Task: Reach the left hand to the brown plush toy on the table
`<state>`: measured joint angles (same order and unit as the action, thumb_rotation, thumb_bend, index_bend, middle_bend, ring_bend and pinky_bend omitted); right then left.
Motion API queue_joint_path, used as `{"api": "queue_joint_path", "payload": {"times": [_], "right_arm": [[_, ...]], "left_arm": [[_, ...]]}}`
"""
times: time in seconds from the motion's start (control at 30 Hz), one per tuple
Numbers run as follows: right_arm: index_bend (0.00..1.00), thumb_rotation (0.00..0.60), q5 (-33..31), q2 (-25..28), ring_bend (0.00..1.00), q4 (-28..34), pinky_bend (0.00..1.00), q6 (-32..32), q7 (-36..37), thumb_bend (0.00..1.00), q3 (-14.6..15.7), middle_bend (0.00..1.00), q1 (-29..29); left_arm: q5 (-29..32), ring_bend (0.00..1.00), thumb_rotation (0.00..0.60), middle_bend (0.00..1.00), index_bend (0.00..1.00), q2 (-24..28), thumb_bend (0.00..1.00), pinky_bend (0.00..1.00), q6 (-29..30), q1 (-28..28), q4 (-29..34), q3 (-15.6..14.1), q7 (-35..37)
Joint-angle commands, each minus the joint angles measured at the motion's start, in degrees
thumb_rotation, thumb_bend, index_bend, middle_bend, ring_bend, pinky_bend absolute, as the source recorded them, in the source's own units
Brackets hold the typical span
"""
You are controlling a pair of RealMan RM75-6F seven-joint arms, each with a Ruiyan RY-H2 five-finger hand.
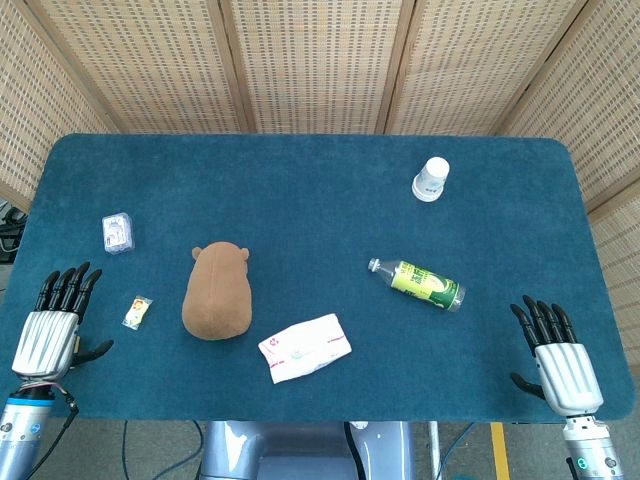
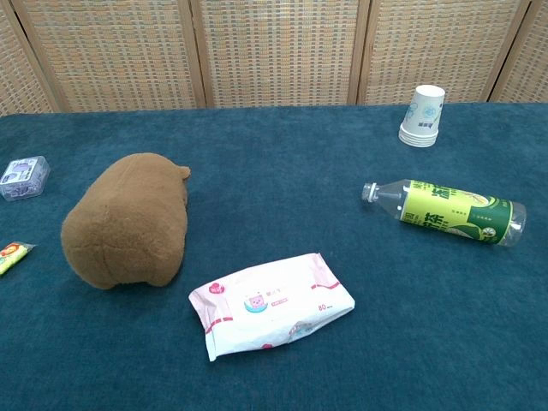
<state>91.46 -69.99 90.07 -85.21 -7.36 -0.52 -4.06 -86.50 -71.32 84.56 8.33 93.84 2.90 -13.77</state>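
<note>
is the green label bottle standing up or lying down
Lying down. The bottle rests on its side on the blue table, cap end pointing toward the robot's left, away from the upright paper cup stack.

Brown plush toy [image 1: 216, 293]; teal table [image 1: 300, 190]; green-labelled bottle [image 1: 417, 283].

The brown plush toy [image 2: 127, 221] looks soft and fuzzy, on the table [image 2: 274, 154] covered in matt blue cloth.

The plush toy [image 1: 217, 291] lies left of the wipes pack [image 1: 304, 347]; the bottle [image 1: 416, 283] lies right, the cups [image 1: 430, 179] behind it.
</note>
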Motion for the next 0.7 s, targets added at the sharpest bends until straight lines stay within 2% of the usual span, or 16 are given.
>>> {"api": "queue_joint_path", "payload": {"times": [0.03, 0.7], "right_arm": [[0.00, 0.600, 0.0, -0.1, 0.00, 0.0, 0.00, 0.0, -0.2, 0.08, 0.0, 0.00, 0.0], [0.00, 0.600, 0.1, 0.0, 0.00, 0.1, 0.00, -0.6, 0.0, 0.08, 0.0, 0.00, 0.2]], "left_arm": [[0.0, 0.00, 0.600, 0.00, 0.00, 0.1, 0.00, 0.00, 0.0, 0.0, 0.0, 0.0, 0.2], [0.7, 0.00, 0.600, 0.00, 0.00, 0.2, 0.00, 0.00, -1.0, 0.3, 0.2, 0.0, 1.8]]}}
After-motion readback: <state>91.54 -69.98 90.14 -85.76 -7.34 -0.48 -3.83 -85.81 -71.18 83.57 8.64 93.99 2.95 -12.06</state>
